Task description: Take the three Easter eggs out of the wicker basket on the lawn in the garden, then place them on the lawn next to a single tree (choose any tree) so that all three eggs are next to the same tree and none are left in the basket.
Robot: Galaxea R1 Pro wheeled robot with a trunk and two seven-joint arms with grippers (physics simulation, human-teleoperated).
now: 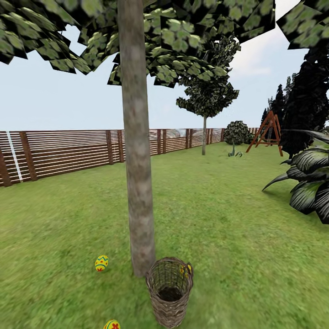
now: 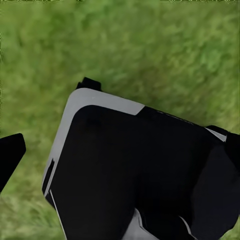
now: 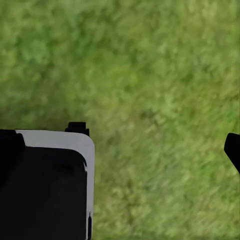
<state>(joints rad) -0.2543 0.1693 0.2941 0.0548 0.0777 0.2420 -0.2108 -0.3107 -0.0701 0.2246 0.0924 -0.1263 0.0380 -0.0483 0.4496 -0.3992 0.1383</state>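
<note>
The tree's pale mottled trunk [image 1: 137, 173] rises from the lawn [image 1: 237, 246] in the middle of the head view. The brown wicker basket [image 1: 169, 294] stands upright at its foot, just to the right. One yellow painted egg [image 1: 101, 263] lies on the grass left of the trunk. A second egg [image 1: 112, 325] lies at the bottom edge. A yellow and red patch of a third egg [image 1: 186, 269] shows at the basket's far right rim; I cannot tell whether it is inside or behind. My left gripper [image 2: 120, 155] and right gripper [image 3: 120, 147] hang open over grass, holding nothing.
A brown slat fence [image 1: 68, 153] bounds the garden at the left and back. A thin-trunked tree [image 1: 204, 132], a round shrub [image 1: 236, 133] and a red swing frame [image 1: 268, 132] stand far off. Dark broad-leaved plants [image 1: 310, 180] crowd the right. The robot's black and grey base [image 2: 135, 175] shows below the left gripper.
</note>
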